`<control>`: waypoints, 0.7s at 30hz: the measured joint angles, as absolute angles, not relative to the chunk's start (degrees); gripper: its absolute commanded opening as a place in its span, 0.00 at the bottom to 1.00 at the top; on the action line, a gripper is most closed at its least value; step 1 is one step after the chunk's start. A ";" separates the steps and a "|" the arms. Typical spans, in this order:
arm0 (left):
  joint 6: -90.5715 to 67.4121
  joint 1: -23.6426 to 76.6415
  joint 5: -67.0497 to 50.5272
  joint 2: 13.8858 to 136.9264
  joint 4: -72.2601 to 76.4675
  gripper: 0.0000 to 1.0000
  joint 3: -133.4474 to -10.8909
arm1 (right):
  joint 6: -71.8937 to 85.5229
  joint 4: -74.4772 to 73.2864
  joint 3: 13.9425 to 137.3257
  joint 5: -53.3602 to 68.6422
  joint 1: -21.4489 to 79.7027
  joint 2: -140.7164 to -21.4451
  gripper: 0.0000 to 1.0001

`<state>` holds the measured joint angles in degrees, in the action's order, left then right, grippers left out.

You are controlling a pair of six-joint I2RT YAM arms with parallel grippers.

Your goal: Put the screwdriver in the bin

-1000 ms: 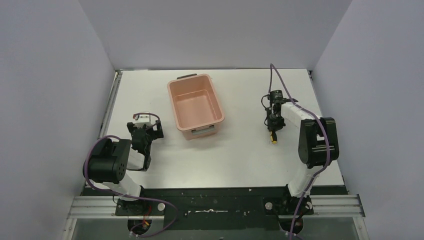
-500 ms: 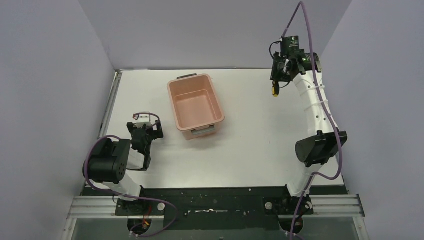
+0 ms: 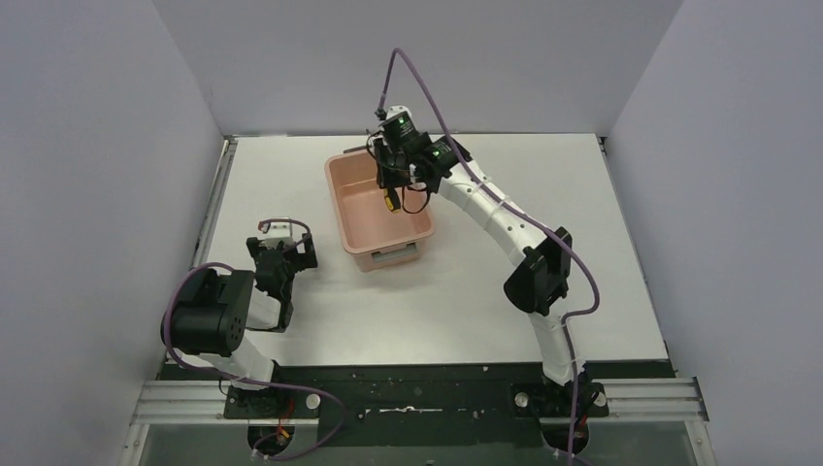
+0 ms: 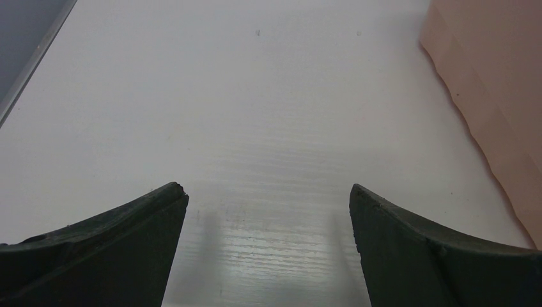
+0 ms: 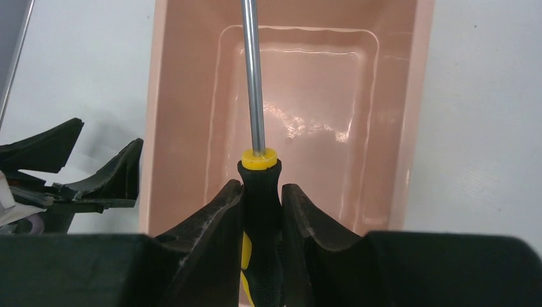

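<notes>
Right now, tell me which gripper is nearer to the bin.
Right. The right gripper hangs above the inside of the bin, shut on the screwdriver. The left gripper sits open over the table, off the bin's left side and apart from it.

Glossy plastic bin (image 5: 192, 96); shiny metal screwdriver (image 5: 254, 96) shaft.

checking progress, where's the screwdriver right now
The screwdriver is clamped by its handle in the right gripper, held above the bin's open interior, toward the table's back centre in the top view.

Right pincer (image 5: 262, 188) clamped, reaching far forward; left pincer (image 4: 266, 190) parted, seemingly low.
</notes>
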<state>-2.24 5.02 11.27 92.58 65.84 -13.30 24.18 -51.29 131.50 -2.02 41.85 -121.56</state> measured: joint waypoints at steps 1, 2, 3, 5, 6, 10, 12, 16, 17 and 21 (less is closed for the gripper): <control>-2.24 5.02 11.27 92.58 65.87 0.97 -13.30 | 24.34 -50.65 131.37 -1.91 42.13 -122.50 0.00; -2.24 5.02 11.29 92.58 65.87 0.97 -13.30 | 24.40 -49.80 131.11 -1.91 42.17 -123.44 0.00; -2.24 5.02 11.27 92.58 65.84 0.97 -13.30 | 24.43 -49.19 130.80 -1.93 42.02 -124.14 0.00; -2.22 5.02 11.27 92.58 65.87 0.97 -13.30 | 24.47 -47.97 130.30 -2.11 41.95 -126.17 0.00; -2.24 5.02 11.27 92.58 65.87 0.97 -13.30 | 24.45 -47.42 130.19 -2.17 41.91 -127.50 0.00; -2.24 5.02 11.29 92.58 65.87 0.97 -13.30 | 24.32 -45.43 127.94 -2.55 42.02 -133.16 0.00; -2.24 5.02 11.27 92.58 65.84 0.97 -13.30 | 24.32 -44.77 125.58 -2.76 42.41 -135.92 0.05; -2.24 5.02 11.29 92.58 65.87 0.97 -13.30 | 24.34 -44.03 121.86 -3.77 43.24 -139.68 0.31; -2.24 4.99 11.27 92.58 65.84 0.97 -13.30 | 24.12 -43.72 121.86 -3.88 43.24 -139.61 0.38; -2.24 4.99 11.27 92.58 65.84 0.97 -13.30 | 23.92 -42.50 121.86 -4.12 43.64 -139.22 0.49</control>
